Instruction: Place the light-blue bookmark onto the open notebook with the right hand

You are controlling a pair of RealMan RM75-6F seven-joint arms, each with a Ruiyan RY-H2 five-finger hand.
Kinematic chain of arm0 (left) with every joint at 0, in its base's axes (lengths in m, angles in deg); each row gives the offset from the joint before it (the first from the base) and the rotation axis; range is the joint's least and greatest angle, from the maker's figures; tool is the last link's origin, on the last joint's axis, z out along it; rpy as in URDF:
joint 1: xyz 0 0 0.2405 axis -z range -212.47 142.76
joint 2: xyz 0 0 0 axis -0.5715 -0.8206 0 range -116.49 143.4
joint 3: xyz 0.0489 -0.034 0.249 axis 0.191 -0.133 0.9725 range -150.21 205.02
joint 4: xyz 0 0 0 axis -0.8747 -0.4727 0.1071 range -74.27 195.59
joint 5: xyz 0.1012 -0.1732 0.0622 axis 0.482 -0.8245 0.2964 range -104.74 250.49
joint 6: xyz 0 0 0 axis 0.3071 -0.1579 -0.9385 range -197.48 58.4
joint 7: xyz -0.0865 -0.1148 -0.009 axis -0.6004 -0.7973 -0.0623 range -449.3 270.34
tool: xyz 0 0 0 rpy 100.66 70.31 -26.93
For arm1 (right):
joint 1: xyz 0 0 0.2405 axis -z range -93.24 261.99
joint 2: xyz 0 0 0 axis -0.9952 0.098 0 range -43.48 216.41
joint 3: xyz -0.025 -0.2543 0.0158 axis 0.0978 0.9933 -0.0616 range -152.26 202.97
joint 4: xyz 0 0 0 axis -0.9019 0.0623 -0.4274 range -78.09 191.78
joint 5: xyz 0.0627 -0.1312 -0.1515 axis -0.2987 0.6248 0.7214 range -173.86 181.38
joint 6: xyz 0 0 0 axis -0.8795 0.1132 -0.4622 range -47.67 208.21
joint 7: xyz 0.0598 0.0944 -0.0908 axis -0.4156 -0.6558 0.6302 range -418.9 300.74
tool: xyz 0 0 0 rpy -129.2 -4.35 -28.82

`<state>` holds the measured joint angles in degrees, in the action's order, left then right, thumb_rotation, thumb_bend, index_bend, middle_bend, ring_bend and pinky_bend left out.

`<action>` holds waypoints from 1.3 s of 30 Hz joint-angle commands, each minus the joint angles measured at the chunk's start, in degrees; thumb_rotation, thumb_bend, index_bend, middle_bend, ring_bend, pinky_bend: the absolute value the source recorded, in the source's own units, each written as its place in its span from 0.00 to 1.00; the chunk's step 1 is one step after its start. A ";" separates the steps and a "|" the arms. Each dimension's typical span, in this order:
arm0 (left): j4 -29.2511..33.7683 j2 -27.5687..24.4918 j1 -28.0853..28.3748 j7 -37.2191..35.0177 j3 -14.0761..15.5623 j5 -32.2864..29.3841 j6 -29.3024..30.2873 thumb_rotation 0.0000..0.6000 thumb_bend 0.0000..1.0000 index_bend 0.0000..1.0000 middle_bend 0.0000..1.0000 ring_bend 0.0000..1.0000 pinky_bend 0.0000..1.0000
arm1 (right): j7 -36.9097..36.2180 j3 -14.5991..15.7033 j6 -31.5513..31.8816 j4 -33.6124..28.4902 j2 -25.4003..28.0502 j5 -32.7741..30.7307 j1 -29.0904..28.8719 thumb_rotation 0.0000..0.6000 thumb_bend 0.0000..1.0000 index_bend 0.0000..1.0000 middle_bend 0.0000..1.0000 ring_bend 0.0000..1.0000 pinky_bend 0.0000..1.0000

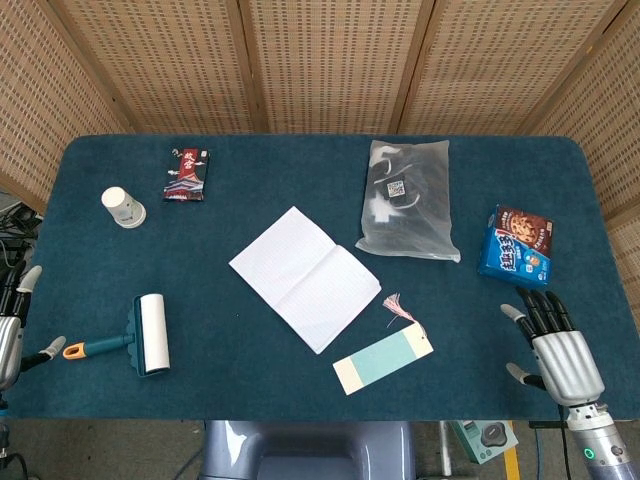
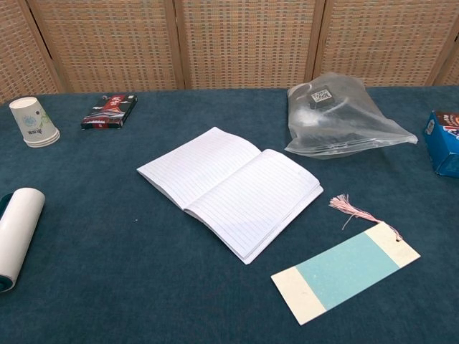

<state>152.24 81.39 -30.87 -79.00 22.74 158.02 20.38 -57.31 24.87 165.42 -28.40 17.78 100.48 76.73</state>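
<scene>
Nothing is done yet: the light-blue and cream card bookmark (image 1: 383, 361) with a pink tassel lies flat on the blue cloth, at five o'clock of the open lined white notebook (image 1: 305, 278). The right hand (image 1: 553, 347), fingers spread and empty, hovers well apart at the bookmark's three o'clock; reaching, grasping and placing all remain.

Bright even light from above, soft faint shadows, both views sharp, no glare

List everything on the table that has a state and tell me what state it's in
notebook: open, pages up, bare.
bookmark: flat on the table, beside the notebook, not held.
paper cup: upside down.
plastic bag: lying flat, empty.
right hand: open, empty.
left hand: open, empty, mostly out of frame.
</scene>
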 commanded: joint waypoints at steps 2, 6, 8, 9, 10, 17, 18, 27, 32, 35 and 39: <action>0.09 0.08 0.06 0.20 0.10 0.27 0.01 1.00 0.12 0.00 0.00 0.00 0.00 | -0.59 0.66 -2.40 -0.33 -0.11 1.03 -1.75 1.00 0.13 0.30 0.00 0.00 0.08; -0.05 0.19 0.16 0.23 0.14 0.38 -0.10 1.00 0.12 0.00 0.00 0.00 0.00 | -0.49 1.11 -5.51 -0.53 -0.82 0.91 -3.36 1.00 0.13 0.32 0.00 0.00 0.08; -0.13 0.22 0.22 0.20 0.16 0.40 -0.20 1.00 0.12 0.00 0.00 0.00 0.00 | -0.28 1.27 -6.80 -0.59 -1.39 0.81 -4.04 1.00 0.13 0.35 0.00 0.00 0.08; -0.16 0.24 0.25 0.14 0.18 0.43 -0.26 1.00 0.12 0.00 0.00 0.00 0.00 | -0.08 1.34 -7.59 -0.66 -1.79 0.75 -4.48 1.00 0.13 0.36 0.00 0.00 0.09; -0.18 0.24 0.27 0.10 0.17 0.44 -0.27 1.00 0.12 0.00 0.00 0.00 0.00 | 0.17 1.38 -8.15 -0.75 -2.09 0.70 -4.80 1.00 0.14 0.36 0.00 0.00 0.09; -0.24 0.24 0.36 0.02 0.22 0.60 -0.34 1.00 0.12 0.00 0.00 0.00 0.00 | 3.84 1.76 -13.01 -2.50 -3.54 0.02 -7.29 1.00 0.15 0.37 0.00 0.00 0.09; -0.22 0.24 0.38 0.03 0.24 0.61 -0.39 1.00 0.12 0.00 0.00 0.00 0.00 | 4.59 1.71 -13.71 -2.93 -3.69 -0.28 -7.61 1.00 0.15 0.37 0.00 0.00 0.09; -0.21 0.33 0.49 0.11 0.40 0.93 -0.46 1.00 0.12 0.00 0.00 0.00 0.00 | 9.80 0.77 -18.46 -5.23 -5.95 -2.55 -10.55 1.00 0.15 0.38 0.01 0.00 0.09; -0.27 0.31 0.54 -0.09 0.37 0.80 -0.59 1.00 0.12 0.00 0.00 0.00 0.00 | 11.24 0.09 -20.03 -5.31 -7.37 -4.11 -11.78 1.00 0.15 0.39 0.01 0.00 0.09; -0.32 0.29 0.59 -0.21 0.35 0.75 -0.70 1.00 0.12 0.00 0.00 0.00 0.00 | 11.98 -0.02 -20.84 -5.32 -8.00 -4.87 -12.32 1.00 0.15 0.38 0.01 0.00 0.09; -0.41 0.24 0.71 -0.52 0.29 0.62 -0.94 1.00 0.12 0.00 0.00 0.00 0.00 | 13.52 -0.04 -22.27 -5.52 -8.82 -6.16 -13.12 1.00 0.15 0.36 0.00 0.00 0.09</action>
<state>151.84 81.63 -30.18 -79.50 23.05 158.67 19.47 -44.22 24.83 143.54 -33.80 9.26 94.62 63.89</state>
